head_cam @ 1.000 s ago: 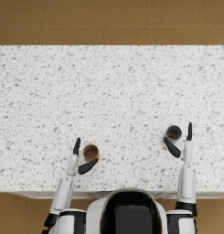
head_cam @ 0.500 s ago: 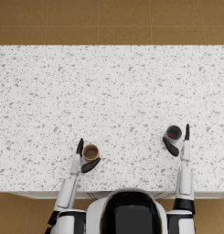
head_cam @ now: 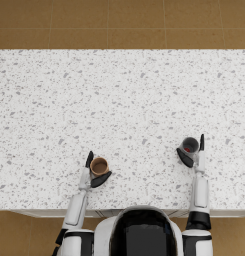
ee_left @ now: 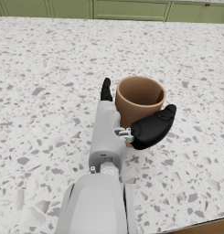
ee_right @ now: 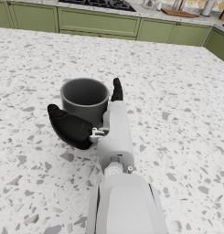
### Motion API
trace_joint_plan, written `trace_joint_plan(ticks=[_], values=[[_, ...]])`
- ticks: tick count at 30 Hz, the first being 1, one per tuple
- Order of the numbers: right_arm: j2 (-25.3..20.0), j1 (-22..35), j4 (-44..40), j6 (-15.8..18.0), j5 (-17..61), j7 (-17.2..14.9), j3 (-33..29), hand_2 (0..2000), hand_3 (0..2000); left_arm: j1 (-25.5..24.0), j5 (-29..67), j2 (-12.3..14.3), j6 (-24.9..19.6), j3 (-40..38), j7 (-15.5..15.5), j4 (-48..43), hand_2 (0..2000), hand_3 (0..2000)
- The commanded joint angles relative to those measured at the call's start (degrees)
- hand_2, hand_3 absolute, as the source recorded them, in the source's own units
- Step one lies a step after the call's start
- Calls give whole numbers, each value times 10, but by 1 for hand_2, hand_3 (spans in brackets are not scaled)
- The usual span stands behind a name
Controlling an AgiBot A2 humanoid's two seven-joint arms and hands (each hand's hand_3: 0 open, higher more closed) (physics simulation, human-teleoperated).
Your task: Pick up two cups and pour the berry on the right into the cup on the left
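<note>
A brown cup [head_cam: 99, 166] [ee_left: 139, 99] stands upright on the speckled white table [head_cam: 119, 100] near its front edge. It looks empty. My left hand [head_cam: 94, 172] [ee_left: 129, 130] brackets it, with straight fingers on one side and the thumb against the other. To the right stands a grey cup [head_cam: 190, 145] [ee_right: 84, 97] with a small red berry [head_cam: 188, 149] inside, visible only in the head view. My right hand [head_cam: 193, 156] [ee_right: 93, 128] brackets that cup the same way, fingers straight and thumb spread. Both cups rest on the table.
The table's front edge [head_cam: 119, 211] runs just behind both hands. Brown floor [head_cam: 119, 22] lies beyond the far edge. Green cabinets [ee_right: 99, 20] show in the wrist views, far off.
Both hands have slid in closer to their cups, so fingers and thumbs now sit right beside the walls. Neither cup has moved.
</note>
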Motion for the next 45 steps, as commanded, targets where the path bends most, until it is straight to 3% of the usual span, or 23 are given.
trace_joint_plan(ticks=[1,6,7,8,9,10,11,14,17,24,31,32,33,35,45], values=[[-1,20,-30,0,0,0,0,0,0,7,0,4,0,7,0,11,0,0],[-6,26,-38,10,0,1,-5,0,0,10,0,9,-1,6,-1,13,0,0],[-7,17,-25,11,0,1,-16,1361,327,4,0,7,0,0,-1,4,0,0],[-8,21,-22,31,0,0,-12,2000,653,7,0,9,0,0,-1,11,1361,327],[-9,20,-17,48,0,-1,-14,2000,980,4,0,9,-2,-1,-1,6,2000,653],[-10,17,-9,60,0,-2,-15,2000,1280,0,0,8,-4,-1,-1,5,2000,980],[-11,17,-6,59,0,0,-14,2000,1280,-2,0,9,-6,1,-1,5,2000,1280],[-14,7,29,51,0,2,-11,2000,1280,1,0,13,-2,7,-3,-22,2000,1280],[-17,-10,120,46,0,3,14,2000,1280,15,0,25,-5,15,-2,-72,2000,1280],[-23,-20,291,42,0,3,80,2000,1280,79,18,72,-11,60,-2,-56,2000,1280],[-57,40,328,53,127,4,134,2000,1280,138,144,116,-12,88,-2,-5,2000,1280],[-61,47,329,54,145,3,133,2000,1280,110,162,100,-12,76,-2,-26,2000,1280],[-62,52,329,56,164,3,137,2000,1280,144,180,121,-12,90,-1,-3,2000,1280],[-67,59,328,58,200,3,141,2000,1280,153,211,128,-13,93,-1,-1,2000,1280],[-86,81,363,60,383,3,183,2000,1280,184,243,153,-17,105,-1,35,2000,1280]])
